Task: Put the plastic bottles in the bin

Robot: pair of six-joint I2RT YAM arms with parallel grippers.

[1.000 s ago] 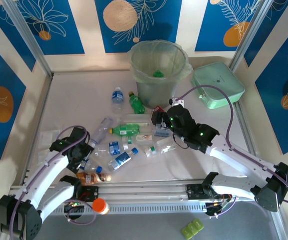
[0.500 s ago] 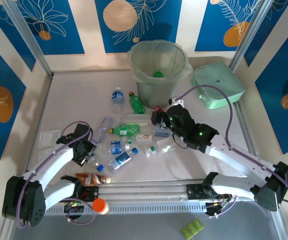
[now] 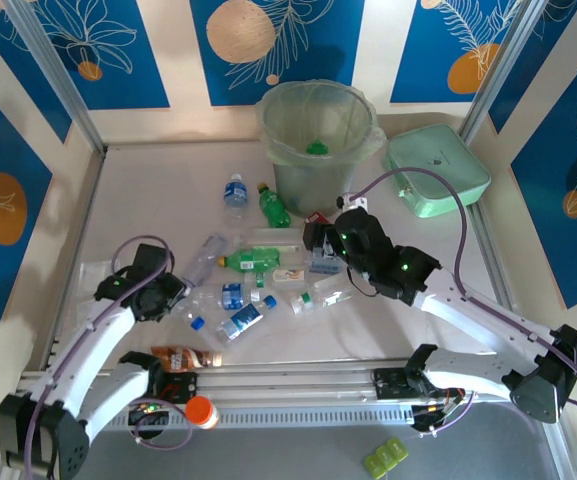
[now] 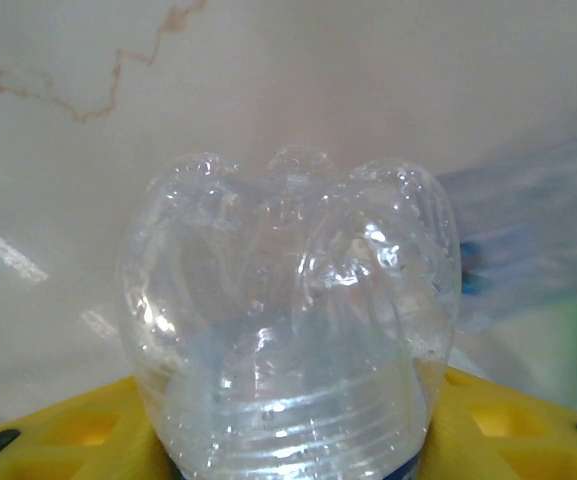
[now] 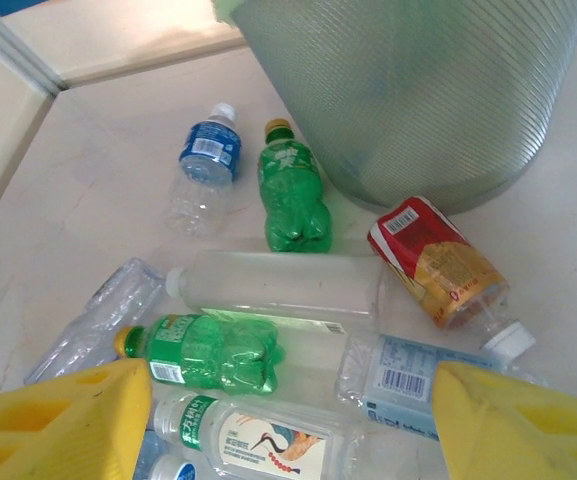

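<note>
Gripping clear bottle [image 4: 293, 300] in left claw [image 3: 163, 297], on left side of bench [image 3: 138, 200]. Holding right claw [image 5: 288, 410] wide open above bottle pile [image 3: 253, 262], just in front of bin [image 3: 308, 185]. Seeing one green bottle [image 3: 316, 148] lying inside bin.

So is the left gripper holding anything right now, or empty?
Holding: the left gripper has a clear bottle clamped between its yellow fingers, base pointing away from the wrist camera.

Many plastic bottles [image 3: 253, 260] litter the table [image 3: 158, 200] before the bin [image 3: 308, 185].
</note>
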